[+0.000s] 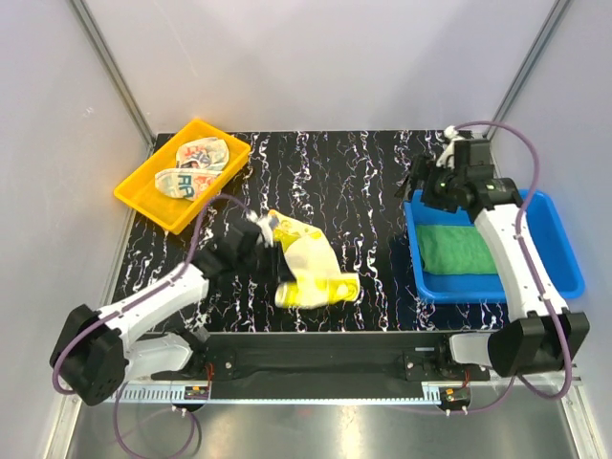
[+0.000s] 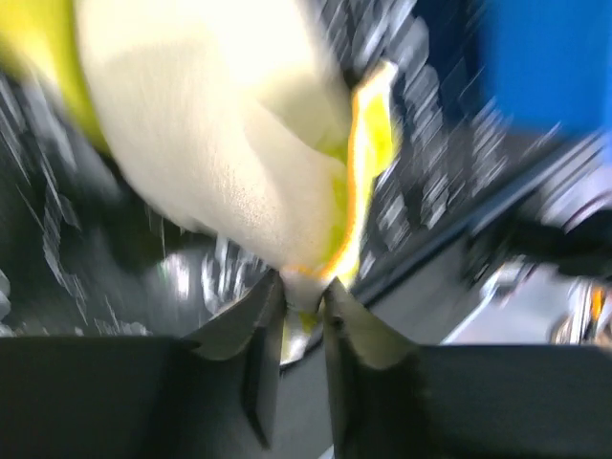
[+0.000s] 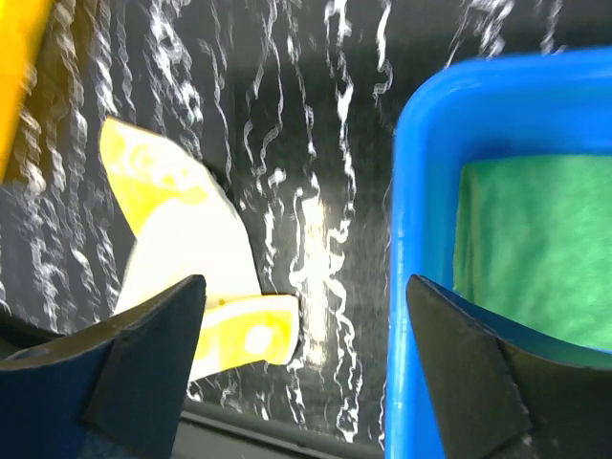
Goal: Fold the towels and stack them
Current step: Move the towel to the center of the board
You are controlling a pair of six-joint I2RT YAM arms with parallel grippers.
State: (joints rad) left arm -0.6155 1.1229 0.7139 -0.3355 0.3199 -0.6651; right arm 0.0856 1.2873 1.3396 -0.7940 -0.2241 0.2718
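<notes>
red-orange letters on printed towel (image 1: 191, 172) in yellow tray (image 1: 139, 196), too small to read.

The yellow towel (image 1: 311, 273) lies rumpled, near centre. The green towel (image 1: 459, 249) lies flat at right. The printed towel (image 1: 196, 167) sits bunched, far left.

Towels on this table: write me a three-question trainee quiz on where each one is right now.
1. True or false: the green towel lies inside the blue bin.
2. Fill in: the printed white and teal towel lies in the yellow ____.
3. The left gripper pinches: A) the yellow towel, B) the printed towel, C) nothing.
Key: 1 true; 2 tray; 3 A.
</notes>
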